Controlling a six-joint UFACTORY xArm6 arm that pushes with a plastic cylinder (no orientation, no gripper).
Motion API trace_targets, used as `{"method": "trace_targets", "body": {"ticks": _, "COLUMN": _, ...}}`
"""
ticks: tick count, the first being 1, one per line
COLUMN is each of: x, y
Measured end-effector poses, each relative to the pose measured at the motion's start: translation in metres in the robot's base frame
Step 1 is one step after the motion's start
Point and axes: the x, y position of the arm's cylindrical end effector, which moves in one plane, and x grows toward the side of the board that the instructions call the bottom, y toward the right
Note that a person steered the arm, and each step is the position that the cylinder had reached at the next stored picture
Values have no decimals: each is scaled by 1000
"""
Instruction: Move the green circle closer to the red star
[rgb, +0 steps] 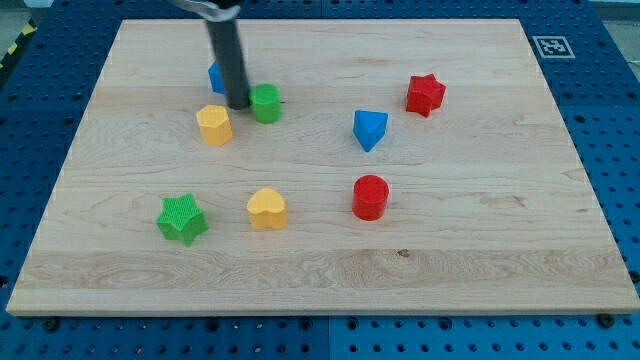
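The green circle (266, 103) sits on the wooden board in the upper left part of the view. The red star (425, 94) lies far to its right, near the view's upper right. My tip (238, 105) is down on the board just left of the green circle, touching or almost touching its left side. The dark rod rises from there to the view's top and hides most of a blue block (214, 76) behind it.
A yellow hexagon (214, 124) lies just below-left of my tip. A blue block (369, 129) sits between the green circle and the red star. A red cylinder (370, 196), a yellow heart (267, 209) and a green star (182, 218) lie lower on the board (480, 250).
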Motion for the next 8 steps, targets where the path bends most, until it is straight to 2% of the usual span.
{"method": "trace_targets", "body": {"ticks": 2, "x": 18, "y": 50}}
{"method": "trace_targets", "body": {"ticks": 3, "x": 41, "y": 50}}
{"method": "trace_targets", "body": {"ticks": 4, "x": 42, "y": 50}}
{"method": "trace_targets", "body": {"ticks": 6, "x": 17, "y": 61}}
{"method": "trace_targets", "body": {"ticks": 8, "x": 29, "y": 115}}
